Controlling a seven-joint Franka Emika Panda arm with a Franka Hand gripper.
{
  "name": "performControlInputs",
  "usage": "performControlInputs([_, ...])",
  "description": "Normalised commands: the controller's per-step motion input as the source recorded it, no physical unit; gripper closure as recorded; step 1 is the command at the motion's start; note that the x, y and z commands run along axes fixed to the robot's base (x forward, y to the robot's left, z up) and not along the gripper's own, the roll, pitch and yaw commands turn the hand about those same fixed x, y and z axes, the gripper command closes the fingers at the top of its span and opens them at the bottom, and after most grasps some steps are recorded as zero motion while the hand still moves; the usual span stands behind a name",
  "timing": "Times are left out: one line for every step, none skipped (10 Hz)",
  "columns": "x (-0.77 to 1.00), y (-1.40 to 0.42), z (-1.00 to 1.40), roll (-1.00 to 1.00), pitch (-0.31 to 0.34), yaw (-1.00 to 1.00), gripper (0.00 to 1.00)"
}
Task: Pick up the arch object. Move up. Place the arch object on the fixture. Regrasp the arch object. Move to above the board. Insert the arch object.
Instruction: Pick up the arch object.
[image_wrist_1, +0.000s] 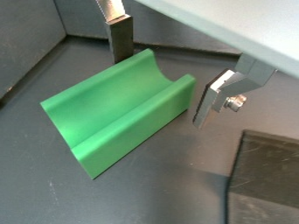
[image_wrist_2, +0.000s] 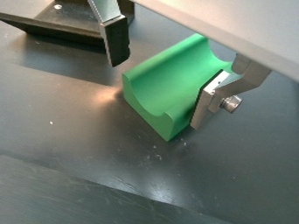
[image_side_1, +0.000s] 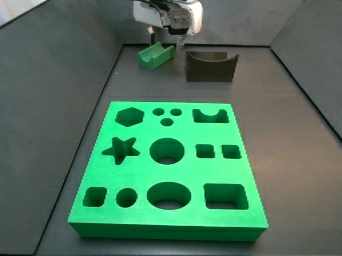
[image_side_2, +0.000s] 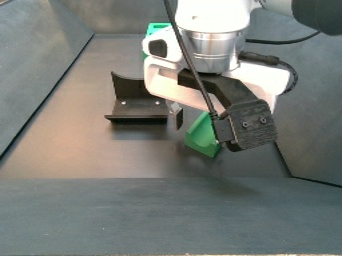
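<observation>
The arch object (image_wrist_1: 117, 109) is a small green block with a curved notch along its top, lying on the dark floor; it shows in both wrist views (image_wrist_2: 176, 83) and both side views (image_side_1: 156, 56) (image_side_2: 203, 138). My gripper (image_wrist_1: 162, 87) is low over it and open, one finger on each side of the block with small gaps; it also shows in a wrist view (image_wrist_2: 159, 92) and in both side views (image_side_1: 163, 40) (image_side_2: 198, 122). The dark fixture (image_side_1: 209, 65) stands just beside the arch object, empty (image_side_2: 134, 100). The board (image_side_1: 167, 232) lies nearer the front.
The fixture's dark base shows at the edge of both wrist views (image_wrist_2: 59, 26) (image_wrist_1: 267, 175). Dark enclosure walls (image_side_1: 94, 70) rise on both sides and behind the arch object. The board has several shaped cut-outs, among them an arch slot (image_side_1: 207, 116).
</observation>
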Motion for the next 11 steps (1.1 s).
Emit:
performControlInputs([-0.05, 0.04, -0.24, -0.13, -0.130, 0.00, 0.00])
performControlInputs([-0.03, 0.02, -0.28, -0.11, -0.111, 0.00, 0.00])
performControlInputs([0.00, 0.01, -0.27, -0.11, -0.077, 0.00, 0.00])
performControlInputs([0.00, 0.00, -0.22, -0.13, -0.083, 0.00, 0.00])
performControlInputs([0.00, 0.00, -0.14, -0.01, -0.103, 0.00, 0.00])
performControlInputs([0.00, 0.00, 0.00, 0.00, 0.000, 0.00, 1.00])
performControlInputs([0.00, 0.00, 0.00, 0.00, 0.000, 0.00, 1.00])
performControlInputs([0.00, 0.00, 0.00, 0.00, 0.000, 0.00, 1.00])
performControlInputs([0.00, 0.00, 0.00, 0.00, 0.000, 0.00, 1.00])
performControlInputs([0.00, 0.00, 0.00, 0.00, 0.000, 0.00, 1.00])
performControlInputs([0.00, 0.00, 0.00, 0.00, 0.000, 0.00, 1.00])
